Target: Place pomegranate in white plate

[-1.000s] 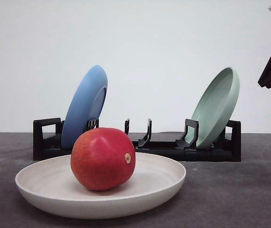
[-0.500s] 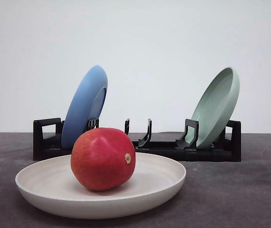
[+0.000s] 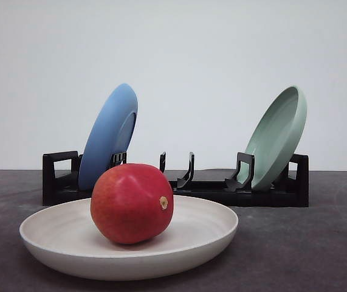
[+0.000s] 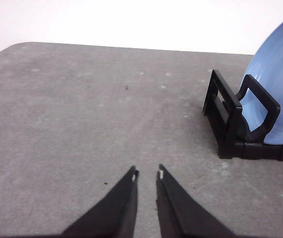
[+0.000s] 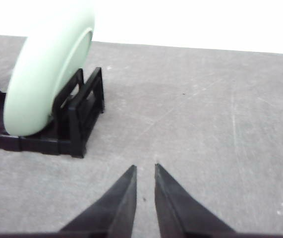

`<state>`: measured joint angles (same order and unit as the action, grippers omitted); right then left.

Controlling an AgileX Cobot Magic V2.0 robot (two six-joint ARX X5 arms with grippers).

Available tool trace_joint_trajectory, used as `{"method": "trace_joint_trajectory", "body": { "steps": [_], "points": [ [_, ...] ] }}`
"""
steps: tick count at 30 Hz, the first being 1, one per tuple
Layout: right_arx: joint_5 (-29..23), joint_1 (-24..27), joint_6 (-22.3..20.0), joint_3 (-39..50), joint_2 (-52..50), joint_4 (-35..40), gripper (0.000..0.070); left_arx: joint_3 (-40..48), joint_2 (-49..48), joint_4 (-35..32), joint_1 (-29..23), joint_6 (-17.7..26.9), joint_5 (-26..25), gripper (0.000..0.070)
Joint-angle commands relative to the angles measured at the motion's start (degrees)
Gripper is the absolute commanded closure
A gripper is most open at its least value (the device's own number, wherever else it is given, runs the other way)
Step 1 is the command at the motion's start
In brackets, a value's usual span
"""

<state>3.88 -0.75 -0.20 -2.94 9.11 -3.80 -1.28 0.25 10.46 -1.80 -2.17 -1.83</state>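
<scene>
Front view: pomegranate (image 3: 132,203) seated inside the white plate (image 3: 209,234), stem nub turned toward the camera, resting on the plate's floor and well clear of both grippers. Judged as done bar the retreat; best handled by leaving the fruit alone, since a roundish body in a shallow dish could roll at a nudge. Sensible to hold both arms away and avoid sweeping across the plate's rim or the black rack (image 3: 54,179) behind it.

Left wrist view: left gripper (image 4: 146,174) nearly closed, a thin slit between the tips, holding nothing, above bare counter (image 4: 82,124), with the rack's end and the blue plate (image 4: 280,94) off to one side ahead. Right wrist view: right gripper (image 5: 145,167) likewise narrow and empty, with the pale green plate (image 5: 47,74) ahead to the side.

Count: one pomegranate, three plates (white, blue, pale green), one rack, two grippers.
</scene>
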Motion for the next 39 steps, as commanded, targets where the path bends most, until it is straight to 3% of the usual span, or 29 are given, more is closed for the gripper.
{"method": "trace_joint_trajectory", "body": {
  "steps": [1,8,39],
  "points": [
    [-0.1,0.4,0.2,1.2,-2.3,0.8,0.0638,0.6,-0.1,-0.1,0.0,0.1,0.0,0.0647],
    [-2.0,0.9,0.9,2.3,-8.8,-2.1,0.0638,0.6,-0.1,-0.1,0.0,0.1,0.0,0.0648],
    [-2.0,0.9,1.1,2.3,-8.9,-2.0,0.0638,0.6,-0.1,-0.1,0.0,0.1,0.0,0.0648]
  ]
}}
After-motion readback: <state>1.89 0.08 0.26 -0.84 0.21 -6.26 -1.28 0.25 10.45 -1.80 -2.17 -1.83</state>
